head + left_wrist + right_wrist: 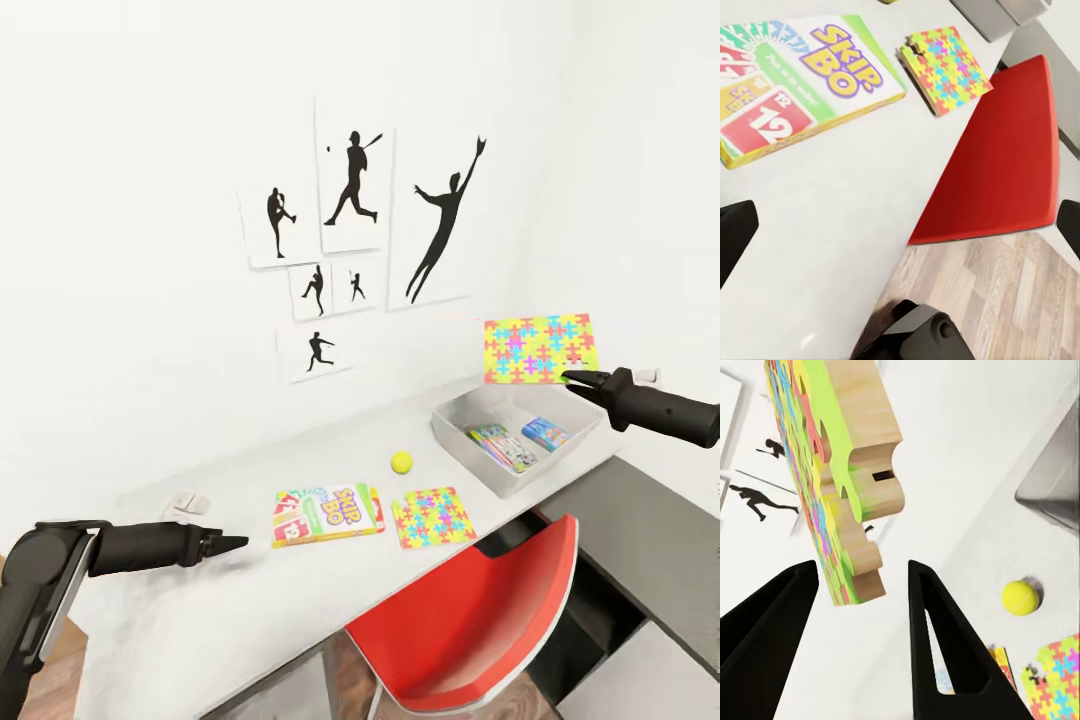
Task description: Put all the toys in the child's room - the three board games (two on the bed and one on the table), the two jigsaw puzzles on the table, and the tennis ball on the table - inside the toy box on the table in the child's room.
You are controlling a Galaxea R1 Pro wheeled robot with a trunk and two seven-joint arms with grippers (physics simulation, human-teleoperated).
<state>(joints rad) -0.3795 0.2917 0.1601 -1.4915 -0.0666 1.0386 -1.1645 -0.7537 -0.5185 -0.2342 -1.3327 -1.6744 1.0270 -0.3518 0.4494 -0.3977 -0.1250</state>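
Observation:
My right gripper (pixel 572 379) (pixel 862 566) is shut on the lower edge of a colourful jigsaw puzzle (pixel 538 348) (pixel 832 472), holding it upright in the air above the grey toy box (pixel 452 440). Two board games (pixel 502 446) (pixel 545 433) lie inside the box. On the white table (pixel 200 610) lie the Skip-Bo board game (pixel 327 512) (pixel 802 82), a second jigsaw puzzle (pixel 434 517) (pixel 945 67) and the yellow tennis ball (pixel 401 461) (pixel 1020 598). My left gripper (pixel 225 545) (pixel 904 217) hovers open and empty over the table, left of the Skip-Bo box.
A red chair (pixel 480 620) (pixel 997 157) is pushed under the table's front edge, below the flat puzzle. Baseball silhouette posters (pixel 350 200) hang on the wall behind. A dark grey surface (pixel 640 540) adjoins the table at the right.

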